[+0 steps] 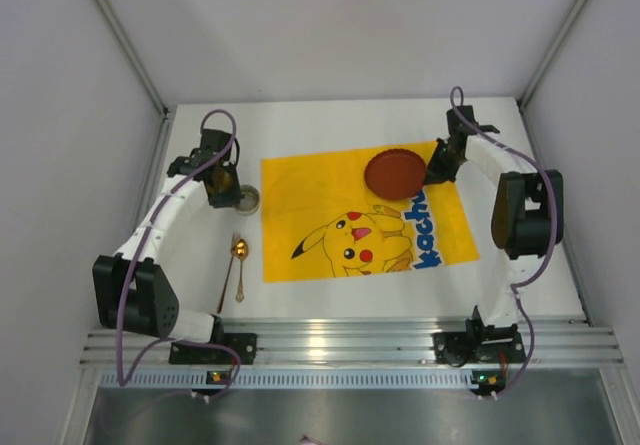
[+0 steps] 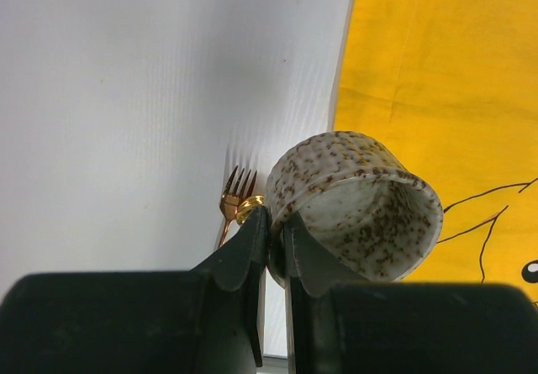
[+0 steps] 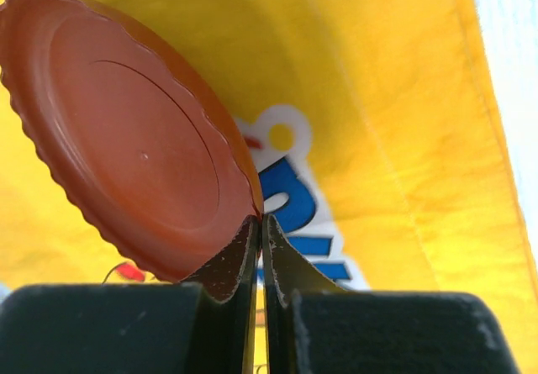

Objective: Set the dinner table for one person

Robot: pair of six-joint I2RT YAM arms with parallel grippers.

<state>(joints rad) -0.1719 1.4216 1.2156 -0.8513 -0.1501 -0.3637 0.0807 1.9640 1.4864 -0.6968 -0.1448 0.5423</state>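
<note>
- The plate (image 3: 126, 130) hangs from a thin pinch at one spot of its scalloped rim and is tilted over the mat (image 3: 378, 97). I judge it can swing around this spot, or slip out, if the arm moves fast or stops sharply.
- The cup (image 2: 353, 197) is taken by one wall only, so it can turn in the grasp, land on its edge and tip over.
- The fork (image 2: 238, 191) and the spoon (image 1: 239, 251) lie near the cup. A low path of the cup or of the fingers can knock them out of place.
- Right gripper (image 3: 258, 223): the fingers are almost together, with only a narrow slit between them, and they clamp the plate's rim.
- Left gripper (image 2: 271, 223): the fingers are also close together and grasp the cup's wall. It seems one finger is outside and one inside. The cup is clear of the surface below.
- The table (image 1: 340, 300) is the white top under both arms, with the rail (image 1: 350, 350) at its near edge. The mat lies on its middle, the plate is over the mat's far right part, and the cup is just beside the mat's left edge.
</note>
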